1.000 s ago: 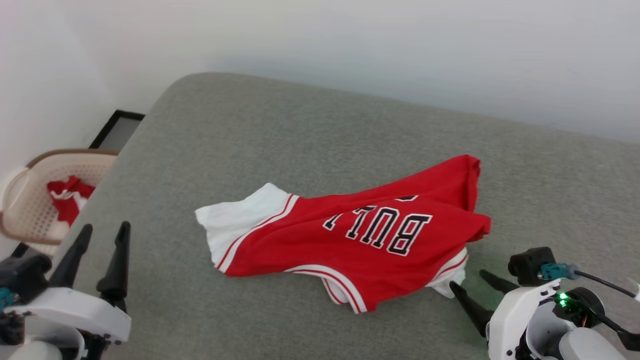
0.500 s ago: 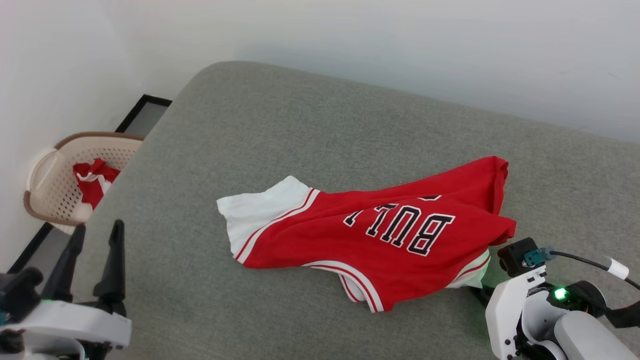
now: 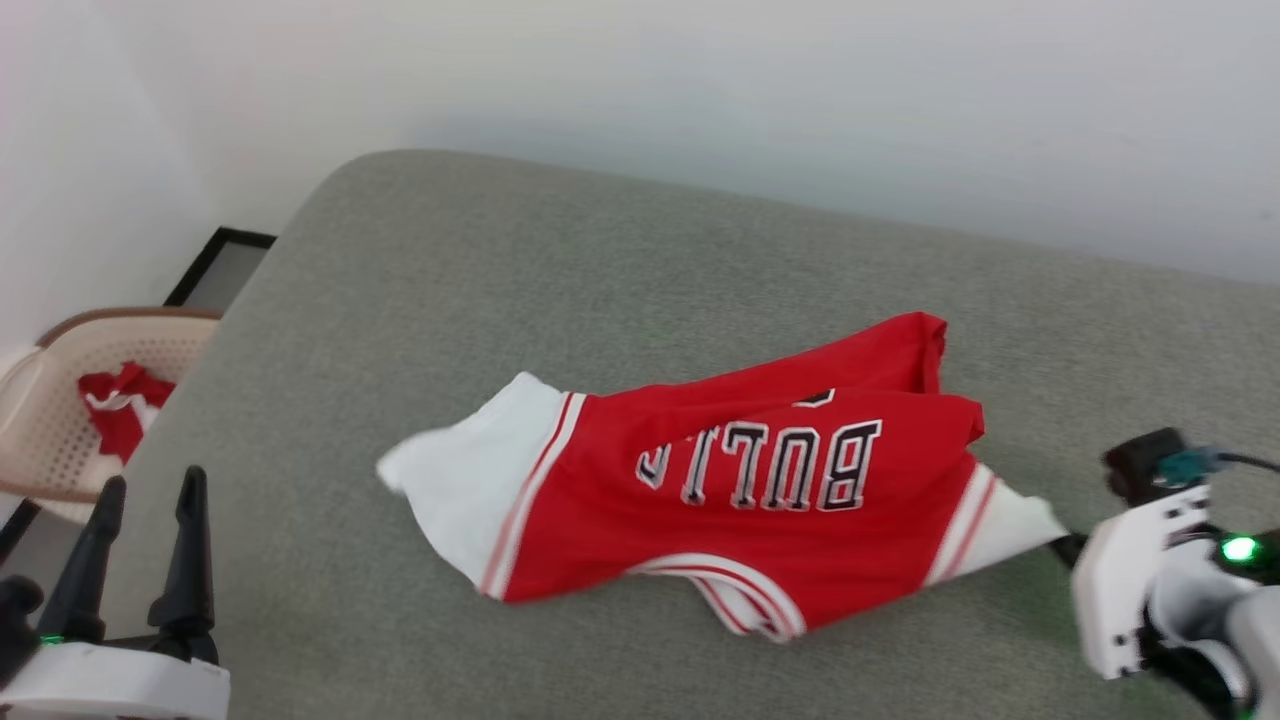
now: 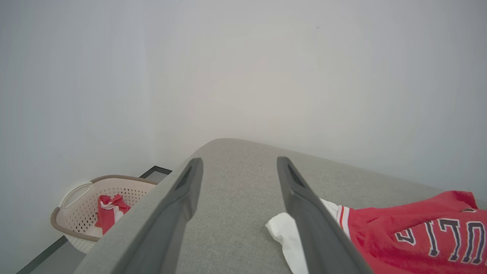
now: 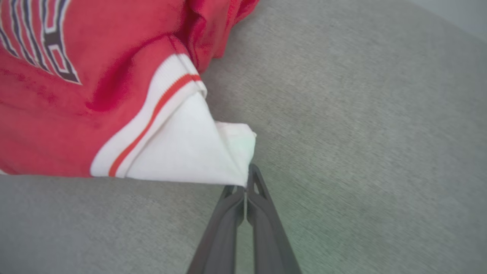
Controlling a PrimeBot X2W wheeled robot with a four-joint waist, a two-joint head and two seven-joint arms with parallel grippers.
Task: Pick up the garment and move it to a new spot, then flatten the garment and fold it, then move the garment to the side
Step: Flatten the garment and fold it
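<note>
The garment (image 3: 760, 500), a red jersey with white sleeves and striped trim, lies crumpled on the grey padded surface (image 3: 560, 270), towards the robot's right and near the front edge. That surface takes up most of the room ahead and meets a plain pale wall (image 3: 700, 90) behind. The jersey's black, white-edged lettering (image 3: 770, 465) reads upside down from the robot's side. One white sleeve (image 3: 460, 490) spreads out flat towards the left; the other white sleeve (image 3: 1010, 525) is drawn out to a point on the right.

Down on the floor to the left, beside the padded surface, stands a cream perforated basket (image 3: 120, 313) with a brown rim, and a red and white cloth (image 3: 115, 405) is bundled inside it.

The right gripper (image 5: 247, 182) is clenched on the very tip of that right sleeve, its dark fingers pressed together with white fabric pinched between them. The left gripper (image 3: 150, 478) is at the lower left, fingers spread wide and pointing up, grasping nothing, well apart from the jersey.
</note>
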